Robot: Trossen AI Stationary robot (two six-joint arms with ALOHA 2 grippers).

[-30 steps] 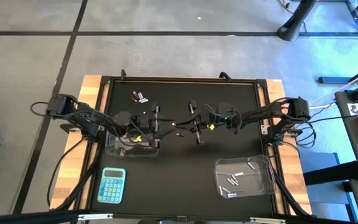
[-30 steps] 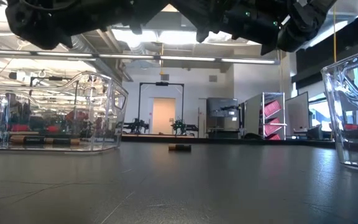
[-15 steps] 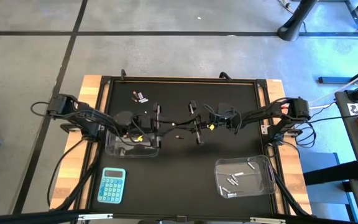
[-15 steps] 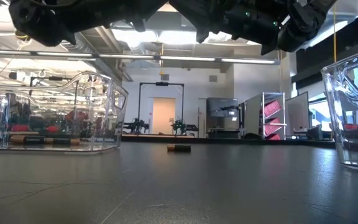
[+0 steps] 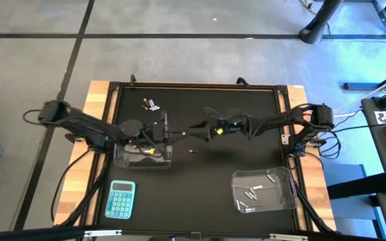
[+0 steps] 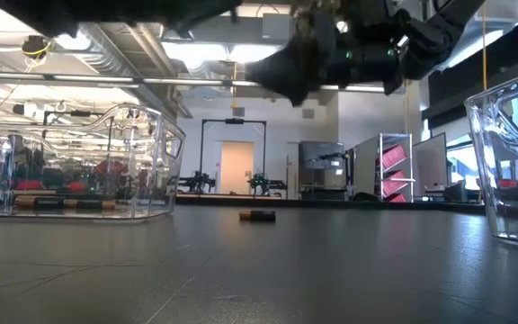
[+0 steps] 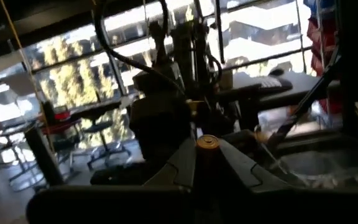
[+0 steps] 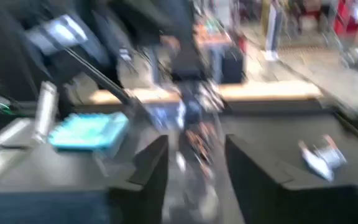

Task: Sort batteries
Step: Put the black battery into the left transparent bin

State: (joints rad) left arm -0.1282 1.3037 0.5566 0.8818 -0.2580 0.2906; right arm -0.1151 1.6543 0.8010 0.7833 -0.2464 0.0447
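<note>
My left gripper (image 5: pixel 169 132) hangs above the right end of the left clear tub (image 5: pixel 141 155), shut on a battery (image 7: pixel 207 143) whose brassy round end shows between the fingers. Facing it over the mat's middle is my right gripper (image 5: pixel 198 126), open with nothing between its fingers (image 8: pixel 196 158). One dark battery (image 5: pixel 193 150) lies on its side on the mat below them, also in the low view (image 6: pixel 259 215). A few more batteries (image 5: pixel 151 104) lie at the far left. The right tub (image 5: pixel 263 189) holds several silvery batteries. My left gripper pinches the battery between its two fingers (image 7: pixel 182 167), and only the round end (image 7: pixel 207 142) sticks out past them. The battery lies along the fingers, roughly level, pointing toward the table's right. It is lifted clear of the mat and the tub.
A blue calculator (image 5: pixel 120 199) lies on the mat's near left corner. A dark battery (image 6: pixel 61 204) rests in the left tub. The wooden table edge (image 5: pixel 99 94) frames the black mat. Open mat lies between the two tubs.
My right gripper has sunk, tipped and rolled, and its tip now lies a little nearer the left gripper. My left arm's elbow has swung toward the table's left edge, and its gripper has drawn slightly back over the tub. The battery on the mat has stayed put.
</note>
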